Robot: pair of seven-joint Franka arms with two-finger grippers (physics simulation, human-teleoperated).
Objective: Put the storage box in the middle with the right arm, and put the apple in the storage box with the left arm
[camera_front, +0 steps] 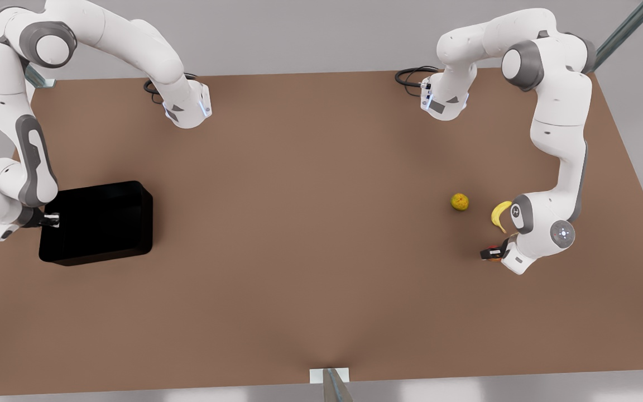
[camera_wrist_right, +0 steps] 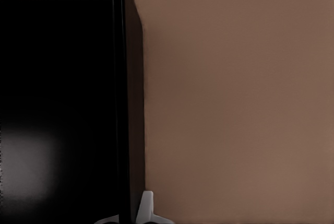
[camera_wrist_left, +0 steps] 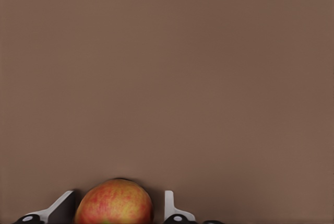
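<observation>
Brown table (camera_front: 310, 251): left tool (camera_front: 492, 254) straddles apple (camera_wrist_left: 115, 203), right tool (camera_front: 51, 220) at storage box (camera_front: 104, 220) wall.

We see a simulated robot test bench, not a lived-in room: a bare brown table (camera_front: 310, 251) against plain grey surroundings, two white arms mounted at its far edge (cables coiled beside their bases), metal frame struts at the corners.

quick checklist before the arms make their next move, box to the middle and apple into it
1. Left gripper around the apple: ok, a finger on each side.
2. Apple clamped: cannot tell.
3. Right gripper straddling the storage box wall: ok, one finger outside the wall.
4. Wall clamped: cannot tell.
5. Box in the middle: not ok, at the front view's left.
6. Banana and yellow-orange fruit apart from the apple: ok.
</observation>
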